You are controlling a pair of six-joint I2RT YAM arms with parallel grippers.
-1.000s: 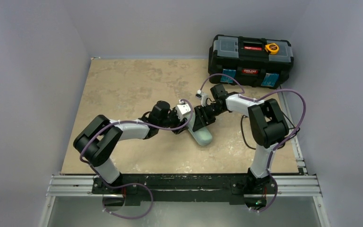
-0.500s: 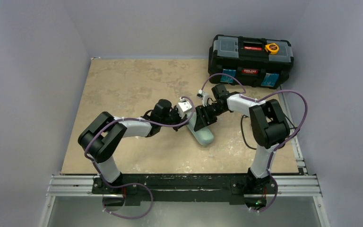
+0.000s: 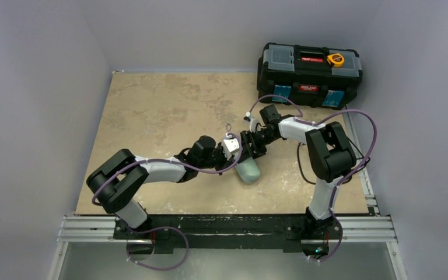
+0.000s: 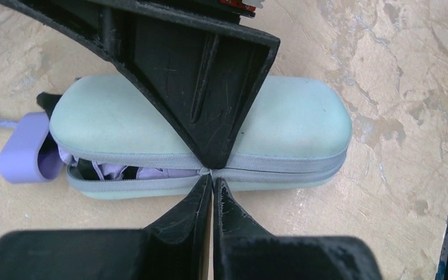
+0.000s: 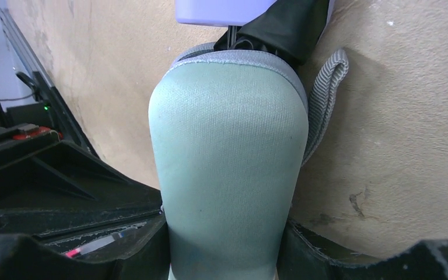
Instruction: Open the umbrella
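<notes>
The umbrella lies on the table inside its mint-green sleeve. The sleeve's zip is partly undone, and lavender canopy shows through the gap. The lavender handle sticks out of one end. My right gripper is clamped across the sleeve, a finger on each side. My left gripper is shut, its tips pinching the small grey zipper pull at the sleeve's middle.
A black toolbox with a yellow tape measure on its lid stands at the back right. A grey webbing loop hangs off the sleeve's end. Metal rails run along the near table edge.
My left gripper has closed from open onto the zip at the sleeve's side, and its wrist has moved nearer and to the right. The sleeve has shifted slightly. My right gripper kept its hold.
</notes>
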